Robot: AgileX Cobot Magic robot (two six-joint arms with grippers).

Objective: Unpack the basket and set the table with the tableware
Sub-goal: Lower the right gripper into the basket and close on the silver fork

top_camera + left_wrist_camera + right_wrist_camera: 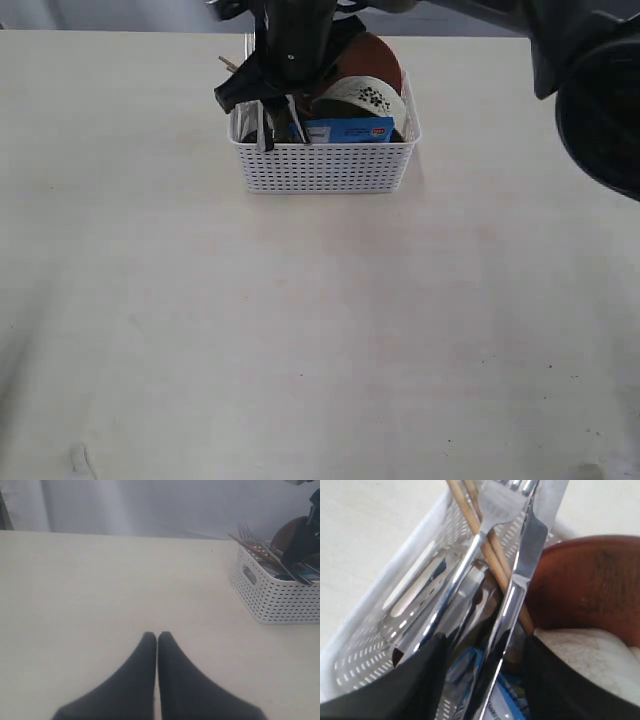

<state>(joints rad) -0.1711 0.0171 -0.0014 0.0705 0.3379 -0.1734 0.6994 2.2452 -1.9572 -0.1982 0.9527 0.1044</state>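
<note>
The white basket (325, 168) stands at the back of the table (320, 330). My right gripper (275, 125) reaches down into its left end. In the right wrist view its black fingers (427, 675) stand apart astride the steel knife (515, 605), with gaps on both sides; I see no clear grip. Beside the knife lean the fork (470, 560), the chopsticks (492, 550) and the shiny steel cup (430, 600). The brown plate (590, 580) and the floral bowl (365, 97) fill the other end. My left gripper (157, 636) hovers shut and empty over bare tabletop, left of the basket (280, 600).
A blue snack packet (350, 130) stands against the basket's front wall, under the cutlery. The right arm's dark body crosses the top right of the exterior view. The table's far edge runs just behind the basket.
</note>
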